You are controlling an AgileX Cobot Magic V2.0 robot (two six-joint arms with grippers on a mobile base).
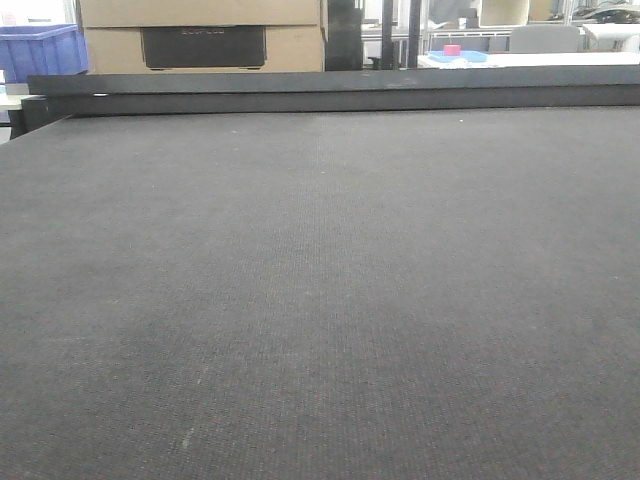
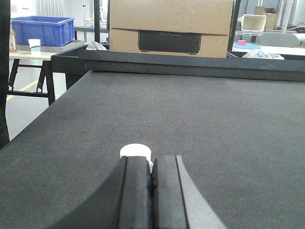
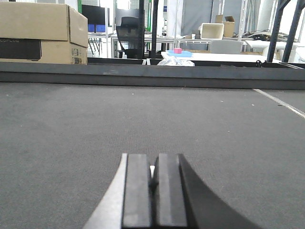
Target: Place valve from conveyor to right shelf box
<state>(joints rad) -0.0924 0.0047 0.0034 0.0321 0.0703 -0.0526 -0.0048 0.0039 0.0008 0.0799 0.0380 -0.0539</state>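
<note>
The conveyor tabletop [image 1: 320, 300] fills nearly everything I can see: dark grey woven matting running away to the black rail [image 1: 330, 95] at its far edge. In the front view the whole stretch on my side of that rail is bare. Beyond the rail stands a big cardboard box [image 1: 200, 35], and left of it, also behind the rail, a blue bin [image 1: 40, 50]. The right shelf box does not show in any camera.

Both arms sit low over the matting, on the near side of the rail and well short of it. The left end effector [image 2: 152, 160] has its pads pressed together, and so does the right end effector [image 3: 153, 164]; I see nothing clearly gripped in either.

Just past the left fingertips, toward the rail, a small white rounded cap [image 2: 136, 150] peeks up. It may be the valve, or a bit of the end effector's own hardware; I cannot tell from this angle. Apart from it, no valve is visible anywhere.

My read is that we are at the very start, the pick not yet made. The next move calls for confirming what that white cap is, then spreading the left pads and lining them up on either side of it before closing.
</note>
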